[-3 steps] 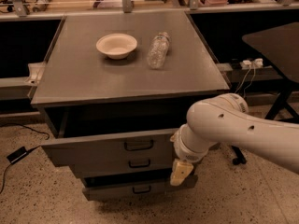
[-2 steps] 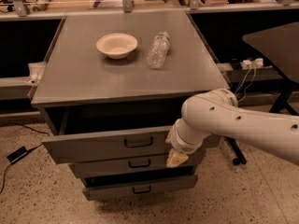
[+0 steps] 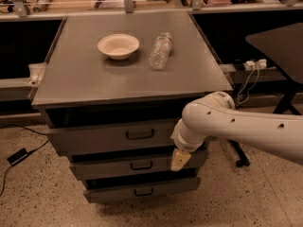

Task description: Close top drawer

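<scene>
The top drawer (image 3: 94,138) is a wide grey drawer with a dark loop handle (image 3: 139,134) at its centre. It stands partly pulled out under the grey cabinet top (image 3: 94,84), with a dark gap above its front. My gripper (image 3: 180,160) hangs at the end of the white arm (image 3: 236,126). It is at the right end of the drawer's front, its yellowish tip pointing down in front of the middle drawer (image 3: 118,167). The arm's wrist lies against the top drawer's right front corner.
A white bowl (image 3: 118,45) and a clear plastic bottle (image 3: 160,50) lying on its side sit on the cabinet top. The bottom drawer (image 3: 142,190) also stands out a little. A dark table (image 3: 279,46) stands at the right. A cable and adapter (image 3: 19,156) lie on the floor at the left.
The top drawer's front has moved inwards toward the cabinet. My arm and gripper have moved down and back with it.
</scene>
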